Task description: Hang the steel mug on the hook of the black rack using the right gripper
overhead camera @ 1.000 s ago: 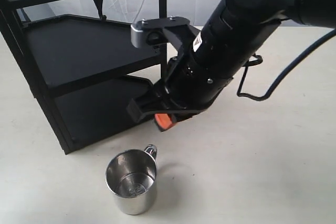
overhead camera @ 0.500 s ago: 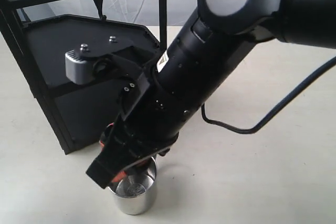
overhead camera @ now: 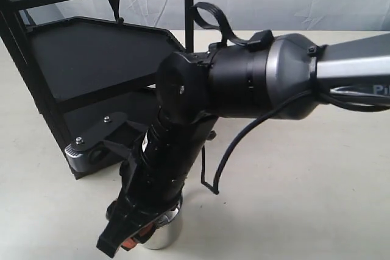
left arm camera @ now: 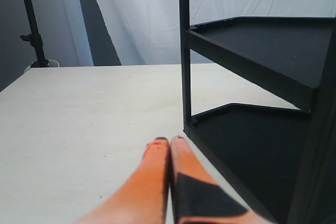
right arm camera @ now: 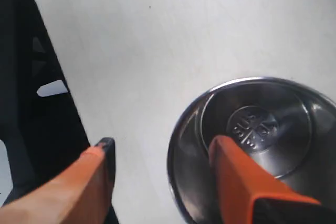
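mug (right arm camera: pixel 252 129) | shiny steel, upright | stamped round mark inside base

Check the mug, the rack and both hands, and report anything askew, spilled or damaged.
Nothing stands out. The steel mug stands upright and empty on the table, the black rack looks square, and the right hand straddles the mug's rim.

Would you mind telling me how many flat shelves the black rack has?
2. The upper shelf sits below the top bar; the lower shelf lies beneath it near the table, partly hidden by the right arm. No others are visible.
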### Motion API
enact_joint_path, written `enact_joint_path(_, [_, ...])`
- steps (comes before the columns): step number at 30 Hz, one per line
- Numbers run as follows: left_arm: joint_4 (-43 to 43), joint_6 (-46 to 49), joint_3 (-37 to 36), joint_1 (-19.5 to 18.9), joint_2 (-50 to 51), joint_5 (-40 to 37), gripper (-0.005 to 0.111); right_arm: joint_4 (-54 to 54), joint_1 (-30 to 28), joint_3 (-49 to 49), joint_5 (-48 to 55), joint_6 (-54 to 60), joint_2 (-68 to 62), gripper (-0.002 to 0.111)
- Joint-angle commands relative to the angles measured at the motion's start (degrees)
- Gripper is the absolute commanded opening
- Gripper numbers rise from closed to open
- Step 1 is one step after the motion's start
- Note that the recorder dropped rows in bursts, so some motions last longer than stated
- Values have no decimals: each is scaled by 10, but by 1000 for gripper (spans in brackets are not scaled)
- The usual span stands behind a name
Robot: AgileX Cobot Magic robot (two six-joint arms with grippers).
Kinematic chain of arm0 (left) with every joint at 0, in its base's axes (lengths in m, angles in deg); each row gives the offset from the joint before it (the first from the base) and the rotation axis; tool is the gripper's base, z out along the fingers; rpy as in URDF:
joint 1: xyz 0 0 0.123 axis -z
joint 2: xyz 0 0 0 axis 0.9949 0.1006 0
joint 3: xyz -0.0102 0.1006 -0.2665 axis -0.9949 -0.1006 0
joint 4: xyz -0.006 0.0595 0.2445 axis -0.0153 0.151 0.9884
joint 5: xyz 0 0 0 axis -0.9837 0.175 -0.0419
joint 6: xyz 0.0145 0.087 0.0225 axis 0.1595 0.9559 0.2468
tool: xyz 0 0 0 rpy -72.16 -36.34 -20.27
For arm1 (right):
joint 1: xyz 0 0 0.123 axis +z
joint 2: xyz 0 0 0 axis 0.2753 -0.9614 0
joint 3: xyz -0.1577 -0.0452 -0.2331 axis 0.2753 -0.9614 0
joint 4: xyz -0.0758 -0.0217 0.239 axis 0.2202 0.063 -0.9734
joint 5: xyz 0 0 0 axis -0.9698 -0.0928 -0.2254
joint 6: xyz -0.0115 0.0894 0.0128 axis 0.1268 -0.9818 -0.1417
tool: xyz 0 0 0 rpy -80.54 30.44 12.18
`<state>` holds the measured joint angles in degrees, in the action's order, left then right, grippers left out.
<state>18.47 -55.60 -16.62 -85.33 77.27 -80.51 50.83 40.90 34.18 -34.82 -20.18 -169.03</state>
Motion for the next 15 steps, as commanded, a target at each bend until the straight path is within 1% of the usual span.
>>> enact_joint_path(1, [0, -1, -1, 1, -3, 0, 1, 31, 3, 3, -31, -14, -15, 53])
enact_joint_path(6, [0, -1, -1, 1, -3, 0, 1, 46, 4, 3, -36, -21, -39, 53])
enact_joint_path(8, [0, -1, -1, 1, -3, 0, 1, 49, 4, 3, -36, -21, -39, 47])
enact_joint_path(9, [0, -1, -1, 1, -3, 0, 1, 49, 4, 3, -36, -21, -39, 40])
enact_joint_path(13, [0, -1, -1, 1, -3, 0, 1, 49, 4, 3, -33, -21, -39, 8])
enact_joint_path(14, [0, -1, -1, 1, -3, 0, 1, 49, 4, 3, -31, -21, -39, 2])
enact_joint_path(15, [0, -1, -1, 1, -3, 0, 1, 49, 4, 3, -28, -21, -39, -1])
